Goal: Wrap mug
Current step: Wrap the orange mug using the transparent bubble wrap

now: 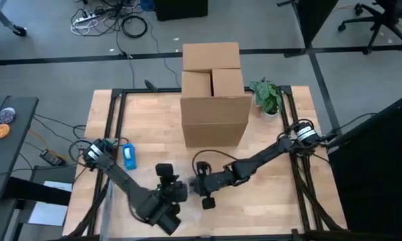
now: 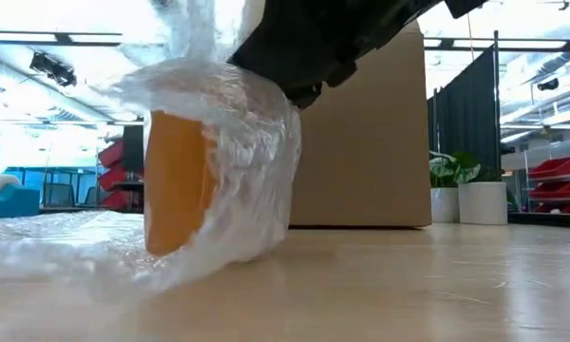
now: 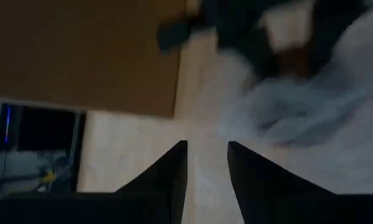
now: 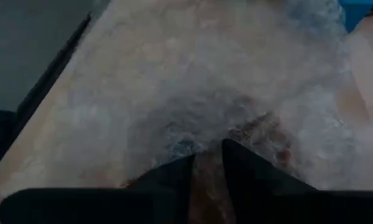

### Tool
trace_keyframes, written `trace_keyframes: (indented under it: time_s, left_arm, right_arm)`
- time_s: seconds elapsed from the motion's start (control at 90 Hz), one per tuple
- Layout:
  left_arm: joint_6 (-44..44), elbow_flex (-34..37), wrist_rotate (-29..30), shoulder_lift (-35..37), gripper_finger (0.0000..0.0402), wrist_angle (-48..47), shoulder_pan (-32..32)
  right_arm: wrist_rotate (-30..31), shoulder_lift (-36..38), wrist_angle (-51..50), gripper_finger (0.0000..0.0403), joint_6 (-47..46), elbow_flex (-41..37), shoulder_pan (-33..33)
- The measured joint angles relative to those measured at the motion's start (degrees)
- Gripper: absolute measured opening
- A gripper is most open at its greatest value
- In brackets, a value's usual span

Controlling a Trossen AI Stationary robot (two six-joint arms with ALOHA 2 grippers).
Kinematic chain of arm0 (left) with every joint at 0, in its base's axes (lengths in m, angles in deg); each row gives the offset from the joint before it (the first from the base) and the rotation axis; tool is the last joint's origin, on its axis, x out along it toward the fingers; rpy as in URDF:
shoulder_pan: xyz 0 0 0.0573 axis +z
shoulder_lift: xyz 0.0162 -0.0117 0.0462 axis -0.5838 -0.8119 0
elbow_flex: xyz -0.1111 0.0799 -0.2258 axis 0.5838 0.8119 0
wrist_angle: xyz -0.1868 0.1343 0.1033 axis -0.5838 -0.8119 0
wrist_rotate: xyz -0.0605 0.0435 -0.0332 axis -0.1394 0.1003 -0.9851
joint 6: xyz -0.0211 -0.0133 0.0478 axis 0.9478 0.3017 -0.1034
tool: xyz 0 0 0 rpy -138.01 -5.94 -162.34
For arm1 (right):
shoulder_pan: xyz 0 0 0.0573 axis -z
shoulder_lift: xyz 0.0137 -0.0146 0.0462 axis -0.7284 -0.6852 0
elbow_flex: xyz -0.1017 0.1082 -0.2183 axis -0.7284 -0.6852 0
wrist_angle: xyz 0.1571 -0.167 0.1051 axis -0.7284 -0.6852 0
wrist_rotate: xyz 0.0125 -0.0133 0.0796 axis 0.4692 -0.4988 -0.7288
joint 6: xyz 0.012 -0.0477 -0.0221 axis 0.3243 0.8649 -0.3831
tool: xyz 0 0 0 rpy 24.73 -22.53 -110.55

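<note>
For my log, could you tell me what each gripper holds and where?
The right gripper pinches the bubble wrap over the mug, at its top. The left gripper is open, holding nothing.

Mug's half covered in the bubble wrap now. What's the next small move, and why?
Probably have the right claw pull the clear bubble wrap over the orange mug's bare side. In the low view, one face is uncovered and loose wrap trails on the wooden table. The left claw hovers nearby, open.

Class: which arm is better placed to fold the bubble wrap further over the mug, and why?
Probably the right. Its gripper sits directly on the bubble wrap covering the mug, while the left gripper hangs back, fingers apart over bare table.
</note>
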Motion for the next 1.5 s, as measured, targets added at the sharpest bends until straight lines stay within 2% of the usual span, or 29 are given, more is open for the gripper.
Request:
trace_keyframes:
  time_s: [0.1,0.278,0.522,0.756,0.878,0.978,1.111,1.233,1.411,1.5]
  left_arm:
    - [-0.11,-0.19,5.98,0.09,0.0099,1.57,-1.83]
    - [-0.25,3.79,5.83,0.17,0.0099,8.77,-1.08]
    - [-9.14,13.06,-5.68,0.06,0.0099,25.62,2.54]
    - [-12.13,16.49,-11.19,0.09,0.0099,31.37,3.25]
    - [-14.35,18.94,-16.66,0.17,0.0099,35.65,3.71]
    - [-15.69,20.04,-19.29,0.15,0.0099,36.04,3.95]
    - [-19.34,19.43,-20.07,0.11,0.0099,36.67,4.13]
    - [-22.49,17.24,-20.01,0.06,0.0099,36.17,4.11]
    - [-23.07,13.9,-19.66,0.84,0.0099,28.81,3.84]
    - [-22.78,12.3,-21.6,1.36,0.0099,24.85,3.64]
  right_arm:
    - [0.0,0.0,-0.24,0.0064,-0.04,0.0,0.15]
    - [0.0,0.47,0.13,0.0063,-0.04,-0.04,0.17]
    - [0.15,1.09,-5.05,0.0064,0.2,3.38,-0.51]
    - [0.02,1.16,-21.58,0.0064,0.22,12.77,-0.95]
    - [0.08,1.25,-29.56,0.0064,0.24,19.44,-1.02]
    - [1.34,1.44,-30.38,0.006,1.89,22.4,-1.04]
    - [3.31,0.91,-28.24,0.005,3.26,22.18,-0.83]
    - [0.58,-0.54,-25.81,0.0038,2.21,20.03,0.14]
    - [-2.81,-3.66,-26.73,0.0023,1.0,19.37,0.32]
    - [-3.08,-4.8,-26.89,0.0021,0.96,19.63,0.3]
